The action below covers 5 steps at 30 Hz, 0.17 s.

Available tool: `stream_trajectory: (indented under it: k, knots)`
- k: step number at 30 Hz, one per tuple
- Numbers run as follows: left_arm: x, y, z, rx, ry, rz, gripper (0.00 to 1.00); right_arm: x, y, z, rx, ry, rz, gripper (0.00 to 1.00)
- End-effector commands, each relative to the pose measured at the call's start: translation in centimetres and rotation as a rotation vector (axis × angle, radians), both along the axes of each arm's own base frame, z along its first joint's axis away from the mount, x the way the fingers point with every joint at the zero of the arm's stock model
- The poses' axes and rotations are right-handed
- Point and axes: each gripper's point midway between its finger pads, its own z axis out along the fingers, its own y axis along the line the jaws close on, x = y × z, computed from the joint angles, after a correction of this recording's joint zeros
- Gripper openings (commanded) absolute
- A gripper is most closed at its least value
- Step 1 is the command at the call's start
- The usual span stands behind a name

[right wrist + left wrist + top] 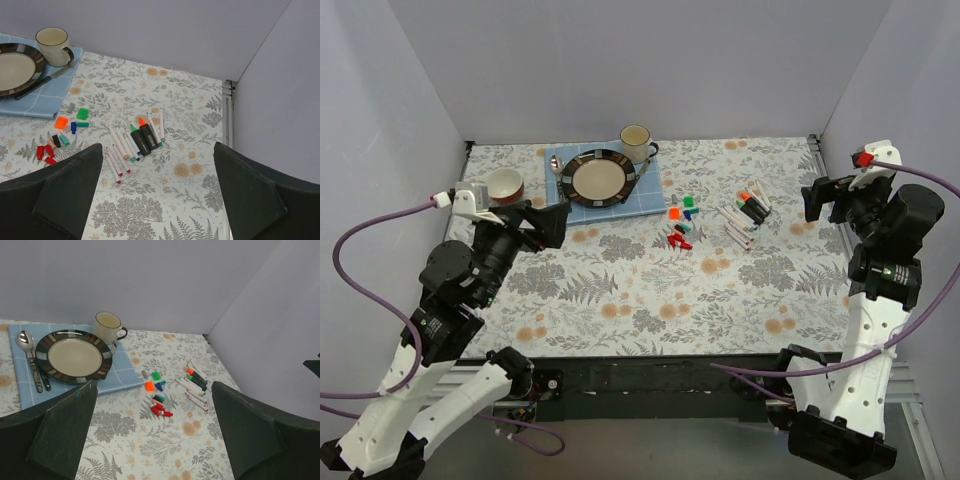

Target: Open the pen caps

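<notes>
2 hands hang above the surface [640, 300], well away from the work: the left hand [556, 220] near the plate [601, 178], the right hand [817, 200] at the far right edge. Both have their fingers spread wide and hold nothing.

The task looks all but finished. The pen caps [682, 225] lie loose in a small scatter of red, orange, green, teal and blue, just right of the blue cloth [650, 195]. The pens [747, 218] lie in a separate row nearby, to the right of the caps. I see no cap seated on a barrel, though the slim white pens are too small to check one by one.

The right wrist view gives the clearest evidence: the 2 black markers [144, 137] show bare orange and green tips, and a knife [47, 80] lies along the plate's right side. The left wrist view shows a spoon [24, 340] left of the plate, which the right wrist view cuts off. Only the top view takes in a small bowl [505, 184] beside the left arm.
</notes>
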Motion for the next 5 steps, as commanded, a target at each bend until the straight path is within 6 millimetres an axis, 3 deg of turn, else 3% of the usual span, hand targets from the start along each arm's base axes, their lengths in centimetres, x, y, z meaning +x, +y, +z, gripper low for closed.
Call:
stream_trajectory:
  k: [1, 5]
  knots:
    - [0.45, 0.23, -0.19, 0.038, 0.026, 0.022, 0.98, 0.1, -0.87, 2.69, 0.001, -0.046, -0.057, 0.98]
    - [0.46, 0.13, -0.29, 0.047, 0.03, 0.018, 0.98, 0.39, -0.97, 2.89, 0.006, -0.043, -0.057, 0.98]
